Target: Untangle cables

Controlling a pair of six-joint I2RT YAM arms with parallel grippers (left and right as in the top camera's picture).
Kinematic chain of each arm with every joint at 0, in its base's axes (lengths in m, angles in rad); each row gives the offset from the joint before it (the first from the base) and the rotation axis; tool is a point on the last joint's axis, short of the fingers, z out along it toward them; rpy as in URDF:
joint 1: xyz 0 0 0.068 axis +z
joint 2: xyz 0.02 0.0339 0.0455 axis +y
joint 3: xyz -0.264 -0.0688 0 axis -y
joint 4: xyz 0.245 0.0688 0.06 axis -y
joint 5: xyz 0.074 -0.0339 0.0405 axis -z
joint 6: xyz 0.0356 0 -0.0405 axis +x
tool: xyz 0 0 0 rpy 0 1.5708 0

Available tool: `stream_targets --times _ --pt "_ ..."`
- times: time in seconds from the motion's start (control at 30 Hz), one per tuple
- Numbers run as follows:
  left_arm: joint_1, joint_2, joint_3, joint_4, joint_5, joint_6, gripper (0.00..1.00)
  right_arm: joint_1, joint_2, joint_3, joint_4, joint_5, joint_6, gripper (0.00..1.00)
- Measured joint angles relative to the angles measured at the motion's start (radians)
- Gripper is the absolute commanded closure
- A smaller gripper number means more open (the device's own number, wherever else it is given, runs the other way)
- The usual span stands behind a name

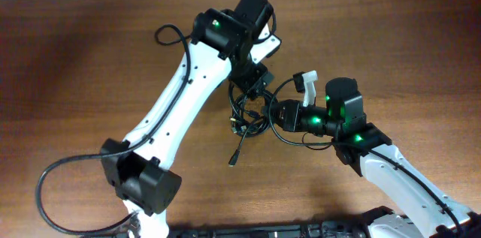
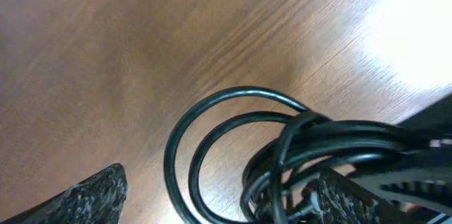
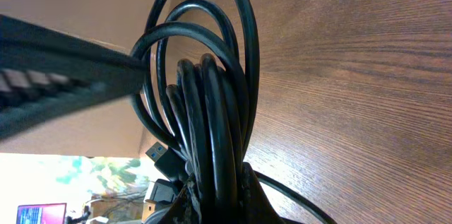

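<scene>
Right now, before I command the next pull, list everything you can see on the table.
cables: one tangled bundle, strands uncountable, black, table centre between the grippers
plug end: one, dark, trailing from the bundle toward the robot's side
table: one, brown wood, under everything
left gripper: one, black, open around the bundle's loops
right gripper: one, black, shut on the cables
left arm, right arm: white with black joints

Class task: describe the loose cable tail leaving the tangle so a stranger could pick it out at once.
Find the wooden table, then the black cable bundle near its middle. From the bundle's lower edge one thin loose tail runs toward the near edge, ending in a small plug. Unlike the bundle's coiled loops, it hangs nearly straight and alone above the wood.
</scene>
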Motion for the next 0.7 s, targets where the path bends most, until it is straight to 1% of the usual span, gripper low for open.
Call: stream_targets --times 0.1,0.17,0.27,0.33,0.4,0.47,0.53,0.6,0.7 --pt "0.0 0.0 -0.071 0.067 -0.045 0.003 0.12 0.0 0.0 -0.001 -0.013 0.003 0.001 0.96" --pt "0.0 0.0 -0.108 0.098 -0.101 0.003 0.13 0.0 0.001 -0.002 -0.016 0.004 0.0 0.96" --pt "0.0 0.0 -0.121 0.109 -0.138 0.004 0.09 0.0 0.001 -0.001 -0.008 -0.015 -0.023 0.96" --pt "0.0 0.0 -0.122 0.109 -0.151 0.007 0.09 0.0 0.001 -0.001 0.0 -0.039 -0.064 0.96" --pt "0.0 0.0 -0.127 0.114 -0.159 0.011 0.22 -0.004 0.001 -0.003 0.052 -0.109 -0.111 0.96" --pt "0.0 -0.003 -0.165 0.137 -0.159 0.022 0.5 -0.006 0.002 -0.003 0.079 -0.162 -0.148 0.96" --pt "-0.002 -0.004 -0.217 0.165 -0.148 0.026 0.62 -0.007 0.003 -0.003 0.091 -0.169 -0.158 0.96" --pt "-0.004 -0.003 -0.244 0.188 -0.134 0.027 1.0 -0.007 0.003 -0.003 0.095 -0.173 -0.163 0.96" --pt "-0.013 -0.003 -0.256 0.24 -0.109 0.013 1.0 -0.013 0.003 -0.003 0.105 -0.162 -0.172 0.95"
